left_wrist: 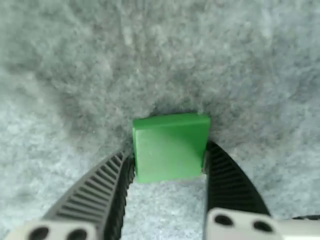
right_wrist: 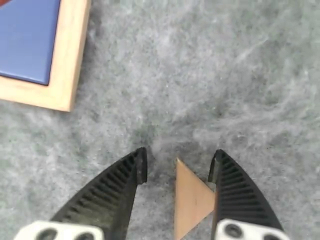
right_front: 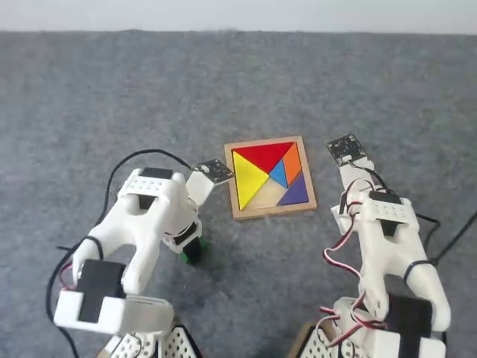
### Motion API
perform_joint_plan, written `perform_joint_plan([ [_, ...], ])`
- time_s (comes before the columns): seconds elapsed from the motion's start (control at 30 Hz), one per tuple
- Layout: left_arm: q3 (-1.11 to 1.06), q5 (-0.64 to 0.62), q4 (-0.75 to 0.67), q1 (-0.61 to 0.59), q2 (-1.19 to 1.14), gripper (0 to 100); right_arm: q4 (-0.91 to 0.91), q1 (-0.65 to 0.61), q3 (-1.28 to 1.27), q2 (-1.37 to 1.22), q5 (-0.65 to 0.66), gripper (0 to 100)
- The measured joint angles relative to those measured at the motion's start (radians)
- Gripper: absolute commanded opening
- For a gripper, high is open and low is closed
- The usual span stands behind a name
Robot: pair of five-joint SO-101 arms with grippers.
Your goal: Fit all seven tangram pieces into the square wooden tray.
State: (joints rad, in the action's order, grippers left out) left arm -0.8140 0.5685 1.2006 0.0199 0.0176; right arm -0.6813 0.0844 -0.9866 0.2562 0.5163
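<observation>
— What about the left tool (left_wrist: 169,156)?
— Clenched on the green square (left_wrist: 170,145), outside the tray (right_front: 272,212).
— And the right tool (right_wrist: 180,154)?
— Spread apart around a tan triangle (right_wrist: 192,200) on the tabletop (right_front: 112,89), near the tray.

The left arm (right_front: 138,224) stood at seven o'clock on the table, bent low. The left gripper (left_wrist: 168,156) pinched a green piece (left_wrist: 170,142). The right arm (right_front: 387,239) stood at five o'clock, and the right gripper (right_wrist: 180,159) had its fingers apart.

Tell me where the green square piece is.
The green square piece sits in the left gripper on the grey mat, left of the wooden tray in the high view.
</observation>
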Motion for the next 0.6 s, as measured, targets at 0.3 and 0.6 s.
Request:
perform_joint_plan([
  [0.3, -0.055, -0.117, -0.037, 0.003, 0.087, 12, 0.000, 0.000, 0.000, 0.000, 0.000, 21.3],
  [0.6, -0.172, -0.261, -0.052, -0.002, 0.425, 12, 0.000, 0.000, 0.000, 0.000, 0.000, 21.3],
])
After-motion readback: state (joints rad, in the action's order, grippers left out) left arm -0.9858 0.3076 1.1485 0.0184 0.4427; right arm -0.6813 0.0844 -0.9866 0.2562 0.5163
